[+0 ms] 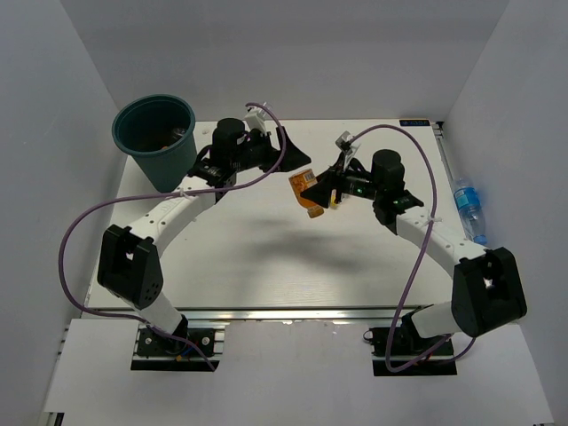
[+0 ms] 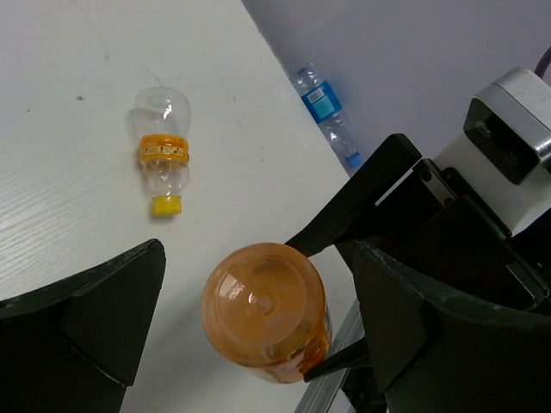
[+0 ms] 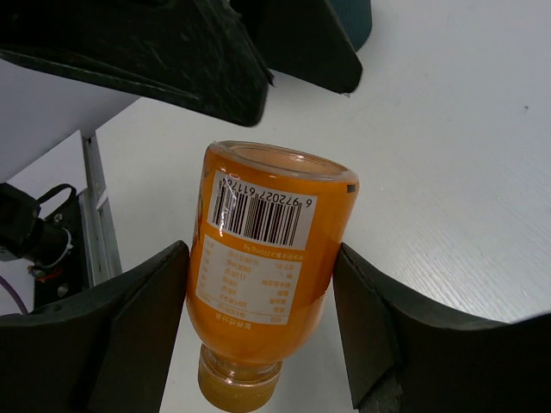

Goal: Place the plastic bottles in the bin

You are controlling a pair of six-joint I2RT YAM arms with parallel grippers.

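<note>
Twin robot arms: the left arm (image 1: 177, 211) and right arm (image 1: 424, 232) pair curved white links with boxy black joint housings. A purple cable (image 1: 64, 253) loops beside each, at 9 and 4 o'clock overhead. Black base plates (image 1: 173, 344) sit at 7 and 5 o'clock. The wedge-shaped fingers (image 2: 95, 318) are matte black.

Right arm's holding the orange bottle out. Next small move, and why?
Probably ease the open left pincer around the orange bottle: its base points between those fingers, the right pincer grips it, and the bin stands by the left arm.
</note>
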